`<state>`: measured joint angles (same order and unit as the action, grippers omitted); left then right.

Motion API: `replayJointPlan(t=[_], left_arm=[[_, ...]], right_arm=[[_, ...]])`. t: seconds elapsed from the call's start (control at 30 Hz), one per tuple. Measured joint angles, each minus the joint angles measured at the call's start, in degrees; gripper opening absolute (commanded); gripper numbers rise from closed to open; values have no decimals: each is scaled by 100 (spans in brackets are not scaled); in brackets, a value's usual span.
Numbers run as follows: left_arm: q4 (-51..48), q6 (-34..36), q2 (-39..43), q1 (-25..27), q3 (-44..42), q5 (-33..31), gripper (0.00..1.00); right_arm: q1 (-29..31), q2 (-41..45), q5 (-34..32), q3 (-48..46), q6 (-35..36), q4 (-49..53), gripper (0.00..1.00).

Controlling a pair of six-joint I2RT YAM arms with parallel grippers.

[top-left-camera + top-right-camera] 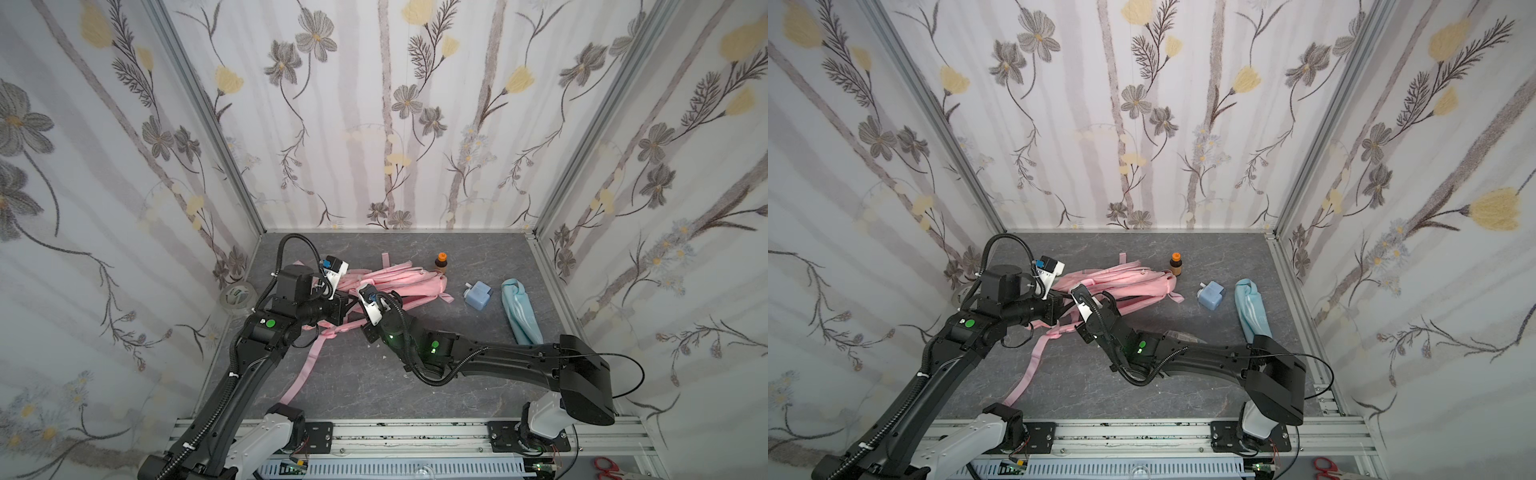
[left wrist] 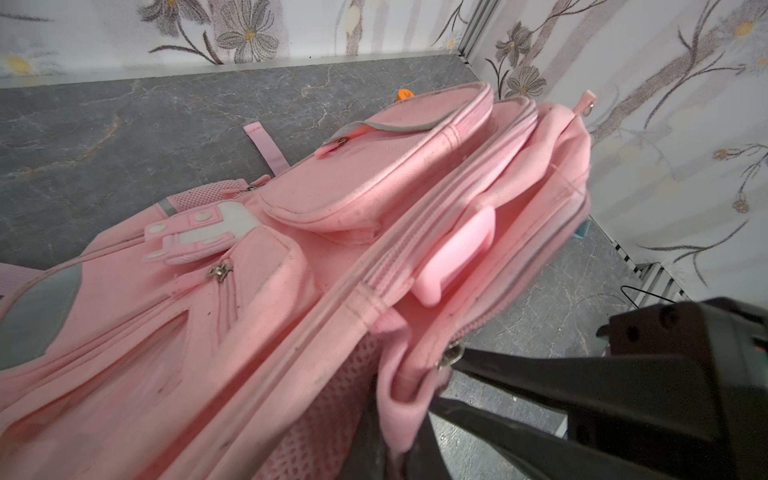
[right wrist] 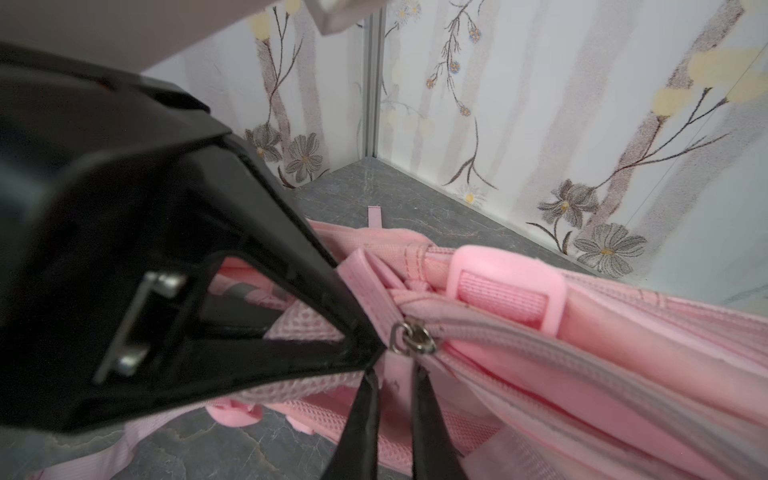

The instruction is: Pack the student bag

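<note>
Bag (image 1: 411,286) lies centre-back on grey marbled table (image 1: 365,395), floral-papered walls (image 1: 374,104) on three sides. Left gripper (image 3: 372,353) and right gripper (image 2: 442,381) both pinch bag fabric, jaws nearly together, by its zipper pull (image 3: 409,337).

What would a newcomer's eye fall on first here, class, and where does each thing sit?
The pink student bag lies in the middle of the grey table, straps trailing toward the front. The left gripper and right gripper meet at its near-left end, both pinched on fabric by a metal zipper pull. To its right lie a light-blue pouch and a small blue bottle; flowered wallpaper covers all three walls.
</note>
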<state>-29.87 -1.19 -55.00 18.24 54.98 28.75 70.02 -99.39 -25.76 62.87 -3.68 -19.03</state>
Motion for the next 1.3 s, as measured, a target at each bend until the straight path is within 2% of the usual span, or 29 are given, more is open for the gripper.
replayJointPlan(t=[0.23,0.43,0.57,0.7,0.83,1.13,1.2,1.3], left_arm=[[-28,57,133,15,-155,-203,0],[7,0,157,22,-275,-157,0],[190,-31,199,22,-374,-203,0],[308,-2,232,42,-505,-146,0],[334,61,297,46,-601,-101,0],[407,223,389,55,-695,-55,0],[592,197,389,-4,-693,-474,0],[695,153,389,2,-688,-734,0]], right_arm=[[-485,297,1823,-562,-905,-448,0],[-780,280,2826,-1209,-1998,-1628,0],[-1069,-15,3626,-1606,-3141,-2962,0],[-1233,-295,4019,-2192,-4201,-4524,0],[-1309,-444,4122,-2557,-4911,-5515,0],[-1443,-168,4205,-3093,-5287,-6159,0],[-1392,160,4524,-2920,-5080,-5880,0],[-1259,599,4577,-2485,-4393,-5077,0]])
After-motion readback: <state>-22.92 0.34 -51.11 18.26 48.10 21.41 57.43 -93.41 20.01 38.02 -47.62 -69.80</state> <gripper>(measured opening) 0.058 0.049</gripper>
